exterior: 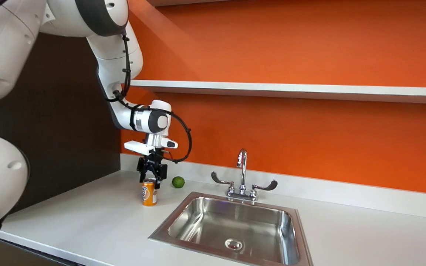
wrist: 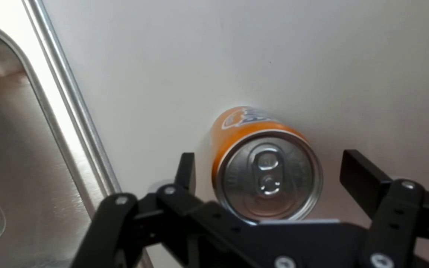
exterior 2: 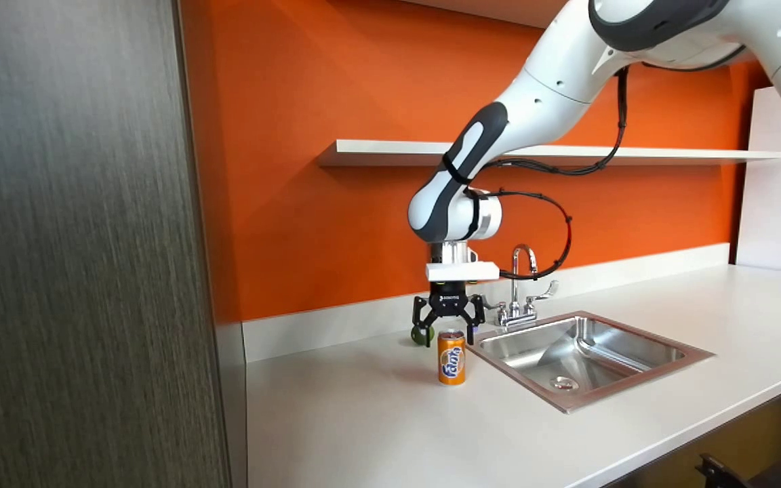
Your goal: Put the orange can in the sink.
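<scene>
The orange can stands upright on the white counter beside the sink, in both exterior views (exterior: 149, 197) (exterior 2: 451, 369). Its metallic top with a pull tab shows in the wrist view (wrist: 268, 182). The sink (exterior: 235, 221) is a steel basin with a flat rim; it also shows in an exterior view (exterior 2: 692, 354) and at the left of the wrist view (wrist: 65, 137). My gripper (exterior: 149, 183) is open, pointing down, with its fingertips around the height of the can's top. In the wrist view (wrist: 268, 158) the fingers lie either side of the can, with gaps on both sides.
A green round fruit (exterior: 178, 181) sits behind the can near the back wall; it shows partly behind the gripper too (exterior 2: 422, 335). The chrome faucet (exterior: 243, 173) with two handles stands behind the basin. A white shelf (exterior: 290, 90) runs above. A dark panel (exterior: 57, 111) bounds the counter's side.
</scene>
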{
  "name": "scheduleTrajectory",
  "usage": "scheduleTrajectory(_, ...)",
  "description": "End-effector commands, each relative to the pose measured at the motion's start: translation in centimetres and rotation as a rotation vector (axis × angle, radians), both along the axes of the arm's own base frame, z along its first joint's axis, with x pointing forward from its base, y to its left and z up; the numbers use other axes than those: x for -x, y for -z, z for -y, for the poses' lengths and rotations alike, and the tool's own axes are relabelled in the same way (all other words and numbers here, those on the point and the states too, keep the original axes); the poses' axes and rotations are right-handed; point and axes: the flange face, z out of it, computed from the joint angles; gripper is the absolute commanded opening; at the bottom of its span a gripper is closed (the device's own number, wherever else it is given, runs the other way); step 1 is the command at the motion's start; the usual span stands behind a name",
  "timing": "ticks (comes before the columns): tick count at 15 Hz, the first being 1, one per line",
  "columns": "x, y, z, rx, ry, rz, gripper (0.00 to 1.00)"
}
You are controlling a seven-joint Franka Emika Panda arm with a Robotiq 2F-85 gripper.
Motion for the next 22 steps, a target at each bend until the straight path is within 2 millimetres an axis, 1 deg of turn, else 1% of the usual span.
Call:
scheduleTrajectory(1, 0.0, 0.2, -0.2, 0.006, 0.011, 0.008, 1.0)
scheduleTrajectory(2, 0.0, 0.2, -0.2, 0.005, 0.012, 0.007, 0.75)
scheduleTrajectory(3, 0.0, 0.3, -0.2, 0.006, 0.011, 0.006, 0.74)
scheduleTrajectory(7, 0.0, 0.3, -0.1, 0.004, 0.012, 0.008, 0.42)
scheduleTrajectory(8, 0.0, 0.2, 0.0, 0.004, 0.014, 0.008, 0.38)
scheduleTrajectory(11, 0.3, -0.5, 0.0, 0.002, 0.018, 0.015, 0.38)
scheduleTrajectory(13, 0.9, -1.7, -0.1, -0.001, 0.017, 0.025, 0.38)
scheduleTrajectory(18, 2.6, -5.4, 0.0, -0.018, 0.026, 0.044, 0.38)
scheduleTrajectory(22, 3.5, -7.1, 0.5, -0.045, 0.048, 0.054, 0.38)
